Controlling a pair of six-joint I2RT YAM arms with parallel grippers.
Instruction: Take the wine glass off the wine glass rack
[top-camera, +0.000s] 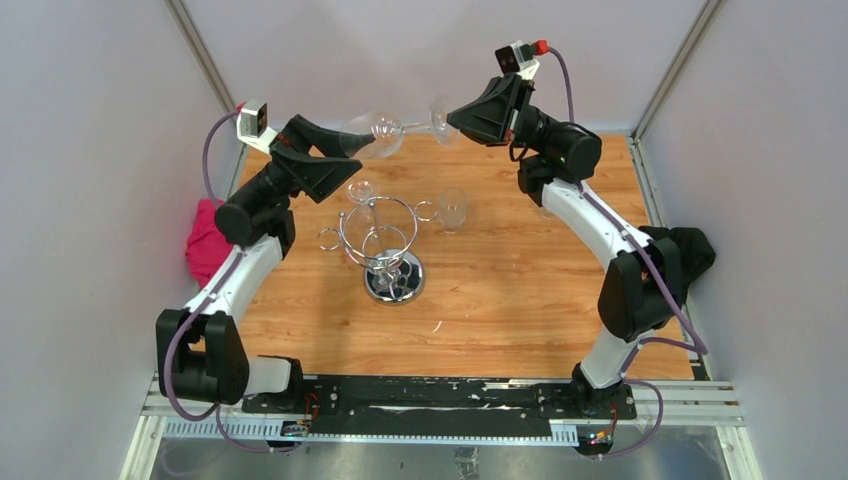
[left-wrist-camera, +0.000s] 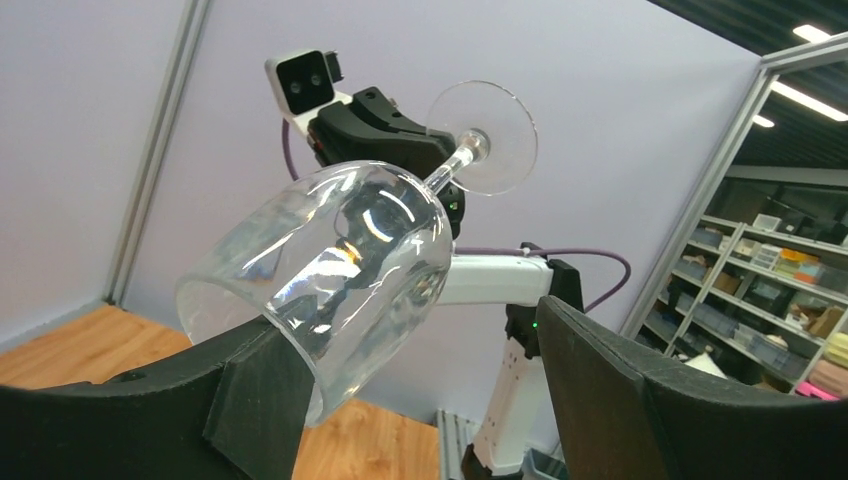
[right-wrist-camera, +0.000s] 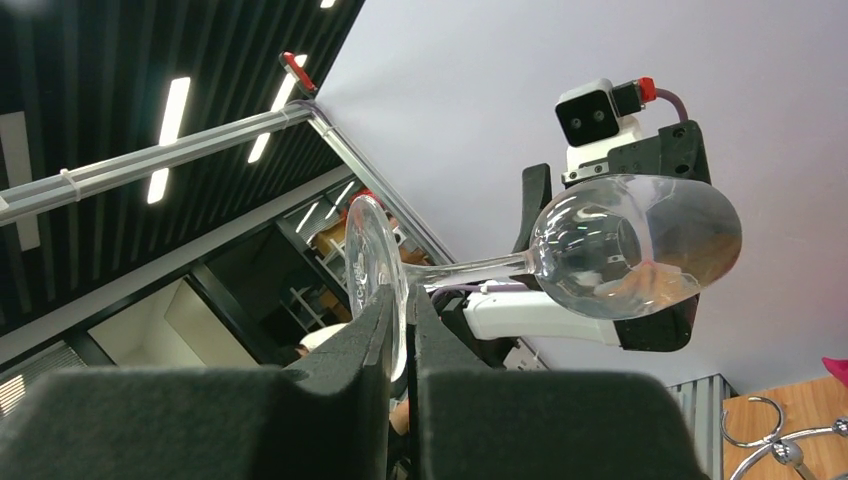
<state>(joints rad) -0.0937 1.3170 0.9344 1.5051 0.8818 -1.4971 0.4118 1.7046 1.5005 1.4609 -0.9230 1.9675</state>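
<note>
Nearest the arm bases, a little left of the bench's (top-camera: 520, 300) middle, the rack (top-camera: 395, 282) stands upright on its mirrored base. At the left edge lies a pink cloth (top-camera: 205, 243). Just beyond the rack's ring shows a small glass (top-camera: 362, 192), and to its right, apart from the rack, stands a tumbler (top-camera: 453, 208).

Farther back, above the bench's far edge, the wine glass (top-camera: 378, 133) is clear of the rack and lies on its side in the air between the two grippers, bowl to the left and foot to the right. The right gripper (right-wrist-camera: 408, 322) is clenched on the rim of the foot. The left gripper (top-camera: 348, 152) is spread wide at the bowl: one finger (left-wrist-camera: 250, 400) reaches into the bowl through its open mouth, while the other stands apart from it.
</note>
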